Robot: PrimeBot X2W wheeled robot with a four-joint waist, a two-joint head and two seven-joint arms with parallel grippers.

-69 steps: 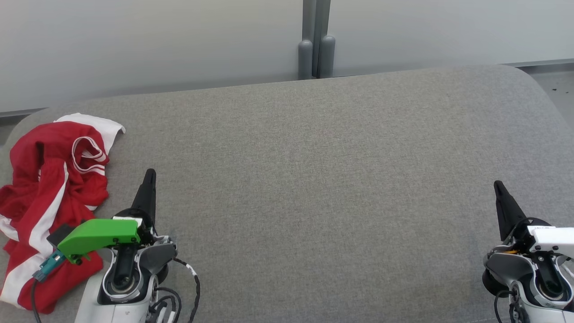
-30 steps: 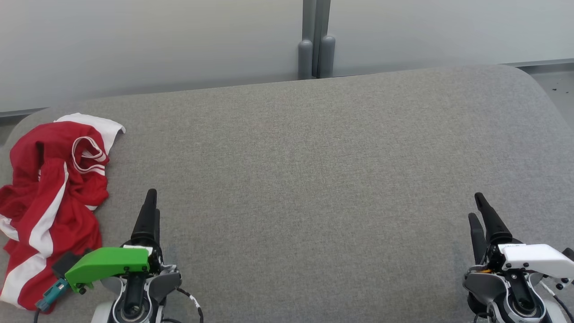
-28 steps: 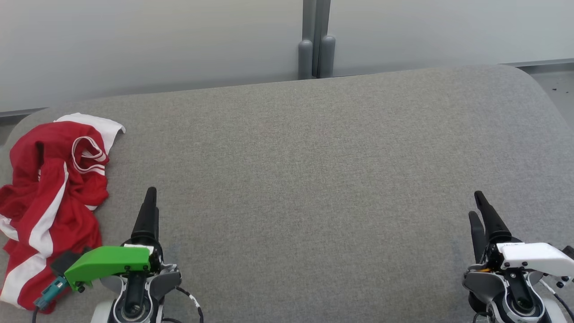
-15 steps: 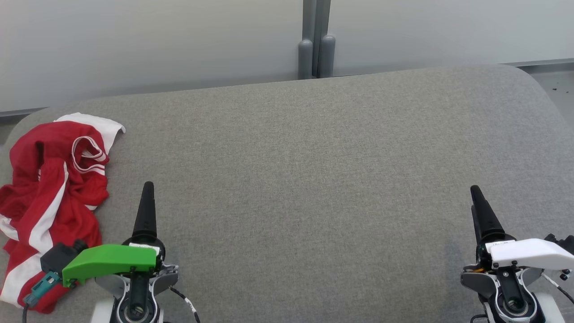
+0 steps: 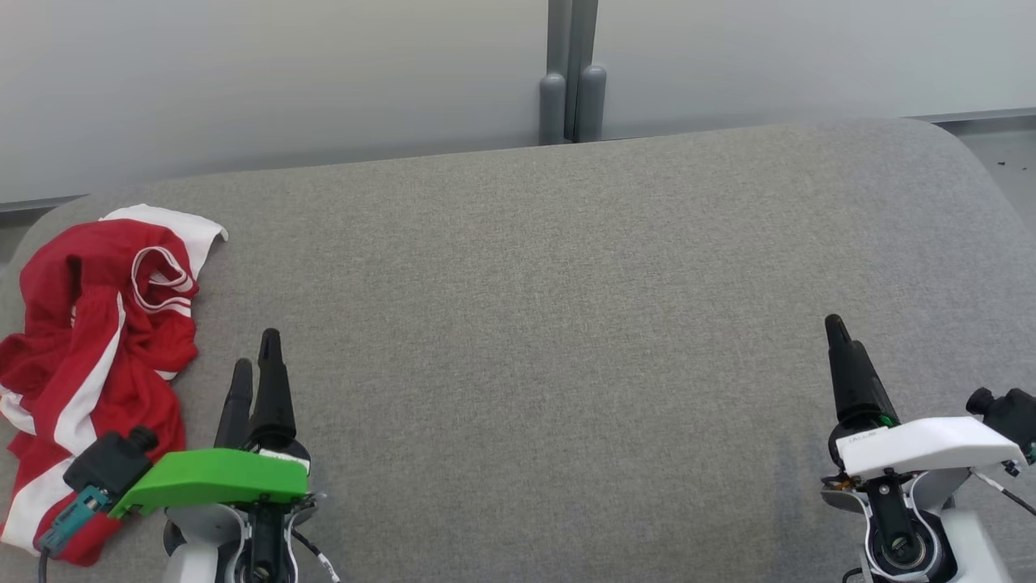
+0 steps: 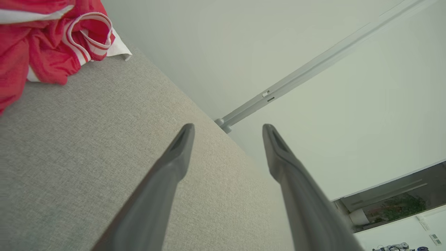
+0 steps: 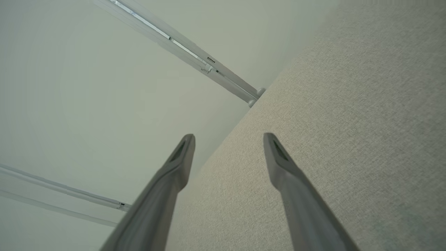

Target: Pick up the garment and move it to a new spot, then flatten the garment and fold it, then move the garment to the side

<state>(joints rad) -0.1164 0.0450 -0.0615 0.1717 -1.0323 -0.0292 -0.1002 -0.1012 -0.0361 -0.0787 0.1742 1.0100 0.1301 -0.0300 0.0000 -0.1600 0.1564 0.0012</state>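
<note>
Garment [image 5: 93, 348]: red, white stripes, crumpled heap at cushion [image 5: 566, 283] left end, not yet flattened.
Left gripper [image 5: 256, 350]: over cushion front-left, just beside garment, fingertips apart from it. Fingers spread, holding nothing (gap plain in left wrist view).
Right gripper [image 5: 838, 328]: over cushion front-right, well apart from garment. Fingers spread, holding nothing.
Wall [image 5: 243, 81]: behind cushion rear edge.
</note>
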